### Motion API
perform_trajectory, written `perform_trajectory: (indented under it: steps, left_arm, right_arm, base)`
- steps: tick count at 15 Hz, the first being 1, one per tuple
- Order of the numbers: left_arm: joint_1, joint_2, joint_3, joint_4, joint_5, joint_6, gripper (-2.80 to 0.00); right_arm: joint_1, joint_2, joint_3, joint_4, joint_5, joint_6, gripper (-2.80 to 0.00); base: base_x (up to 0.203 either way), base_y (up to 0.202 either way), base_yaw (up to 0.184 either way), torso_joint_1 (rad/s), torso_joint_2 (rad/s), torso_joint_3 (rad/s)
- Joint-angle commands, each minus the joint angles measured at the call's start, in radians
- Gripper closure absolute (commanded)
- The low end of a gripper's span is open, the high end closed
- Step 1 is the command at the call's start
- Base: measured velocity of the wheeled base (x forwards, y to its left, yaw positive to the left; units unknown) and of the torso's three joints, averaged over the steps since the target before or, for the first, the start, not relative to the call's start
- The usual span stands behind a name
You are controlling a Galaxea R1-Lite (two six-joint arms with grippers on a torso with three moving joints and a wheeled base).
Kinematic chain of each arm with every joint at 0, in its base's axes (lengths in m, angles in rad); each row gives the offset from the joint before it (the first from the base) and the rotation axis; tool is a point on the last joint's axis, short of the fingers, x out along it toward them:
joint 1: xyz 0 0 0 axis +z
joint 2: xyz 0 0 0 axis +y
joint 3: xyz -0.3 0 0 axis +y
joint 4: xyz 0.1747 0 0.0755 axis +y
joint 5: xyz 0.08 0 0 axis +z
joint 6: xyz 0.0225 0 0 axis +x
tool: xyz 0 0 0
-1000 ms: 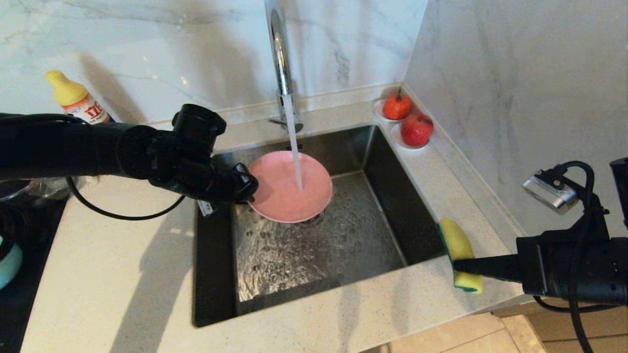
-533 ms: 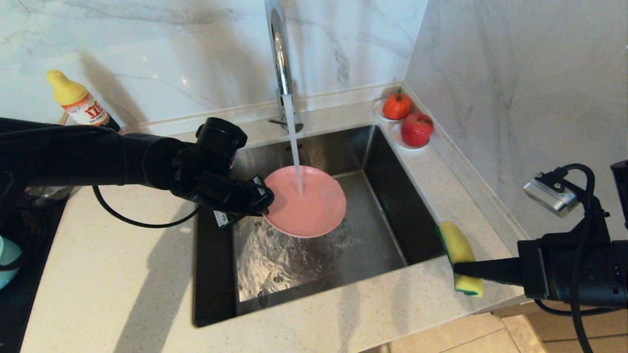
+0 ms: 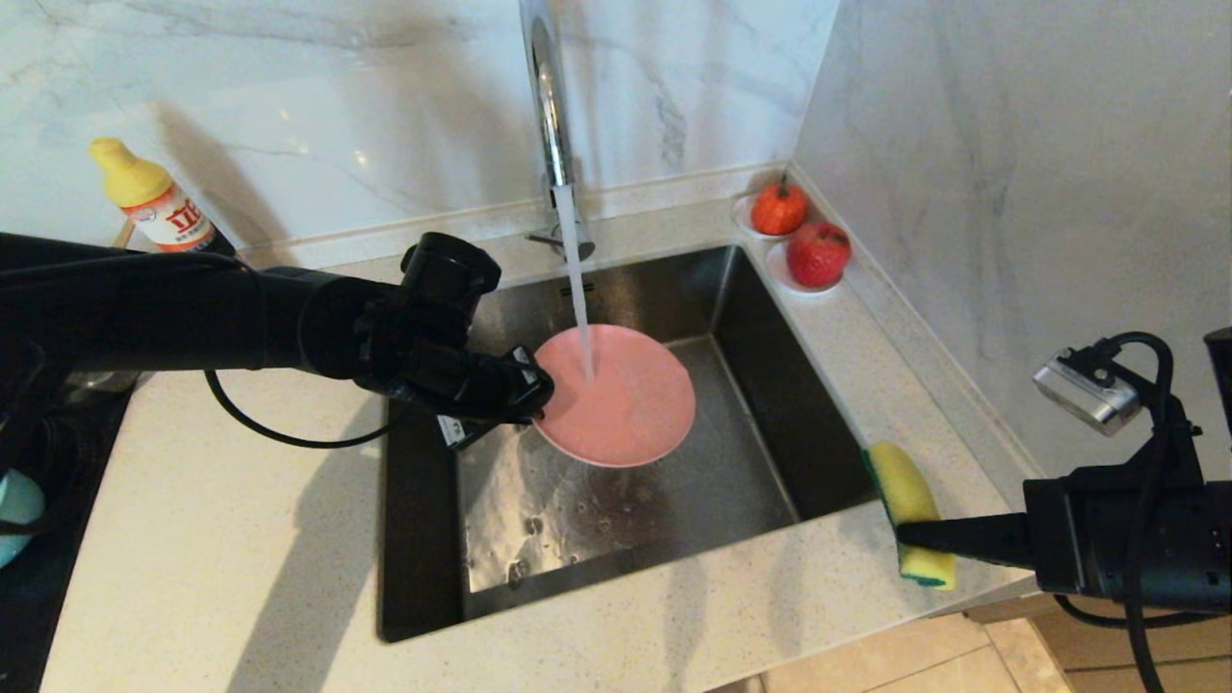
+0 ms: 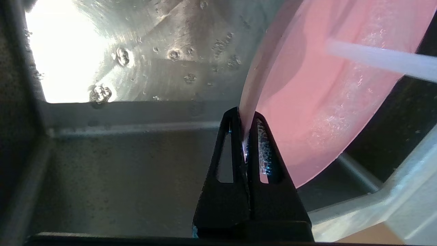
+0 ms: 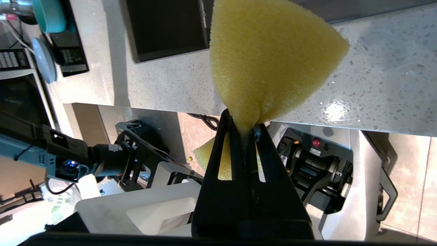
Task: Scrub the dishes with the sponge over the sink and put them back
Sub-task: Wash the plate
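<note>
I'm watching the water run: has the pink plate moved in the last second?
Yes. The pink plate, pinched in the left claw, has shifted right and nearer; the tap's stream now lands a little left of its middle.

The left gripper [image 3: 539,395] has carried the pink plate [image 3: 621,404] rightward under the water stream [image 3: 577,289].

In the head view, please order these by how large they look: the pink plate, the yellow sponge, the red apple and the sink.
1. The sink, by far the largest.
2. The pink plate.
3. The yellow sponge.
4. The red apple.
The sponge is nearer the camera than the apple, so those two could really be alike.
</note>
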Motion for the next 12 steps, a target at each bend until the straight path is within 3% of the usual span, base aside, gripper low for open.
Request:
perform_trajectory:
  steps: [1,5,9,12]
  left_arm:
    - [0.001,-0.016,0.004,0.002,0.003,-0.027,0.0]
    - [0.047,-0.134,0.122,0.004,0.032,-0.002,0.0]
    - [0.116,-0.309,0.252,0.003,0.09,0.107,0.0]
    - [0.133,-0.457,0.319,0.0,0.185,0.215,0.0]
  right_arm:
    - [-0.001,-0.007,-0.002,0.001,0.009,0.003,0.0]
    - [-0.001,-0.013,0.0,0.002,0.012,0.003,0.0]
    - [-0.001,-0.007,0.004,0.005,0.013,0.004,0.0]
    - [-0.001,-0.013,0.009,0.013,0.015,0.007,0.0]
  base:
    - [0.0,0.0,0.0,0.0,0.0,0.0]
    - [0.0,0.0,0.0,0.0,0.0,0.0]
    - [0.0,0.0,0.0,0.0,0.0,0.0]
    - [0.0,0.0,0.0,0.0,0.0,0.0]
